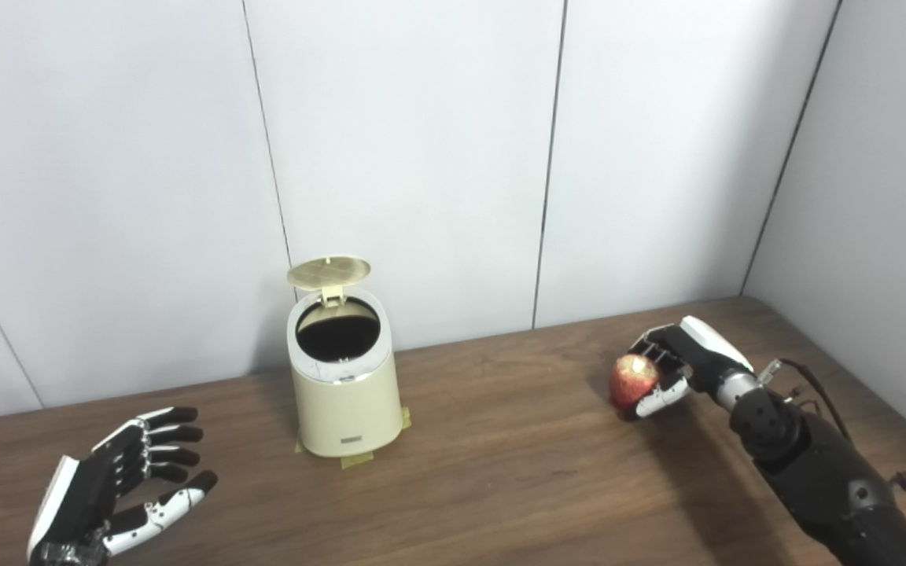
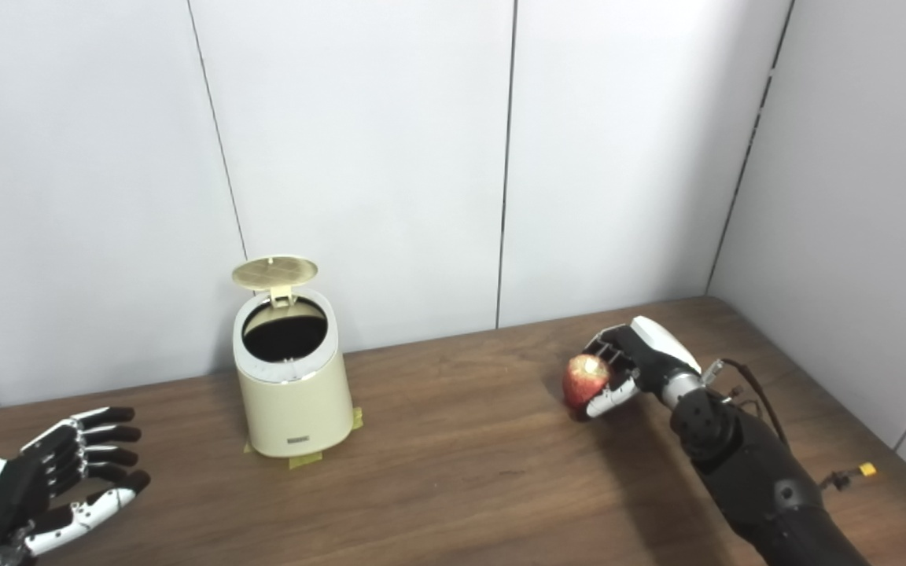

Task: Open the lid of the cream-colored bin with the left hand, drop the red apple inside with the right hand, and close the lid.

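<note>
Left eye view: apple (image 1: 632, 380) in right hand (image 1: 677, 363).

Bin (image 1: 343, 393) interior just dark, bottom not visible. Small label on bin front too small to read. Right hand (image 1: 669, 365) fingers cover apple (image 1: 632, 379) far side. Left hand (image 2: 28, 491) wrist cut by bottom edge; right arm cut too.

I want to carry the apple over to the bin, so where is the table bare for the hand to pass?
The widest bare stretch lies between the cream-colored bin and the right hand holding the red apple. The front strip of table is bare too, as is the patch between the open left hand and the bin. It is tight only behind the bin, near the wall and raised lid.
</note>
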`<state>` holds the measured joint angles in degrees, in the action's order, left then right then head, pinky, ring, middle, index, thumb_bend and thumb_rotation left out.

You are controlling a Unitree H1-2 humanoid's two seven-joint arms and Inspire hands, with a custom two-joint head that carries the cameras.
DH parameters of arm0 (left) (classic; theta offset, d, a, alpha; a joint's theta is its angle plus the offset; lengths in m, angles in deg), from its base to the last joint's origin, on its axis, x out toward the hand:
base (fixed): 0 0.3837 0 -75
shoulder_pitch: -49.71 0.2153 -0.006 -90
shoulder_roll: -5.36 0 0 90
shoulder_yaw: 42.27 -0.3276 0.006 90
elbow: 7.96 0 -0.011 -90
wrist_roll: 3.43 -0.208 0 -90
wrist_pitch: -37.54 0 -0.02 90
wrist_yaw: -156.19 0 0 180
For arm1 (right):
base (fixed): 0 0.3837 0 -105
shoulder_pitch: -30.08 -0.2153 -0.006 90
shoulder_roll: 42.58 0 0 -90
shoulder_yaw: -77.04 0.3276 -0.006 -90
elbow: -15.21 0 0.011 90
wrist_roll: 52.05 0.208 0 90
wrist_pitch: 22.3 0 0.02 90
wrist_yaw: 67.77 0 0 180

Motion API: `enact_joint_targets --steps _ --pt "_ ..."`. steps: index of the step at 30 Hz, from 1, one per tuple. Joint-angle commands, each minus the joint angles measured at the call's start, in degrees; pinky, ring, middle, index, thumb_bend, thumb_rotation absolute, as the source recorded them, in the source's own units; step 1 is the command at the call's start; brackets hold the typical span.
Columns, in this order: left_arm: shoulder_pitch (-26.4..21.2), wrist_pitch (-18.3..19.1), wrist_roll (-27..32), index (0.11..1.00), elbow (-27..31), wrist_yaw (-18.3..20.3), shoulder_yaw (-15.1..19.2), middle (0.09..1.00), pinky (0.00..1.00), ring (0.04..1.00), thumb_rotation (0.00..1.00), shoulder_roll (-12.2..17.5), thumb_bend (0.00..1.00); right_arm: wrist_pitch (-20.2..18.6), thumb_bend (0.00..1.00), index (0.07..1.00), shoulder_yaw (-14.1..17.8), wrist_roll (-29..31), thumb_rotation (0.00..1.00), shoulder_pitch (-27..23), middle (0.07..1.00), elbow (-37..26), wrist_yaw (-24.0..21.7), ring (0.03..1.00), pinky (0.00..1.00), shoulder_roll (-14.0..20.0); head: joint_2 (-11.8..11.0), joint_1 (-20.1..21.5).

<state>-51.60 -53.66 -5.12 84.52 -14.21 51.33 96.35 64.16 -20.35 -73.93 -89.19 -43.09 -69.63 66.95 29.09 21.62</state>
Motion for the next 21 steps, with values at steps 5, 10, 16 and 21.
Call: enact_joint_targets --steps 5,10,16,21 --pt "-2.02 -1.89 1.90 0.745 0.40 0.18 0.44 0.701 0.53 0.611 0.00 0.54 0.54 5.26 0.53 0.505 0.35 -0.95 0.00 -0.21 0.432 1.37 4.75 0.438 0.40 -0.90 0.04 0.09" --pt "-1.98 -2.18 0.80 0.743 0.29 0.00 0.05 0.699 0.55 0.610 0.00 0.78 0.55 3.66 0.53 0.499 1.69 -0.40 0.00 0.18 0.459 0.98 7.19 0.475 0.44 -2.38 0.09 -0.20" --pt "-1.85 -2.76 0.76 0.739 0.05 0.14 -0.01 0.689 0.55 0.604 0.00 0.87 0.56 2.72 0.52 0.517 7.78 5.53 0.00 0.64 0.422 -6.38 7.40 0.398 0.38 -5.70 0.13 -0.76" --pt "-1.88 -2.63 0.79 0.739 -0.37 -0.09 0.06 0.690 0.56 0.610 0.00 0.62 0.57 -4.61 0.52 0.520 8.70 4.81 0.00 -0.14 0.421 -19.98 4.69 0.404 0.38 -7.87 -0.50 -2.80"
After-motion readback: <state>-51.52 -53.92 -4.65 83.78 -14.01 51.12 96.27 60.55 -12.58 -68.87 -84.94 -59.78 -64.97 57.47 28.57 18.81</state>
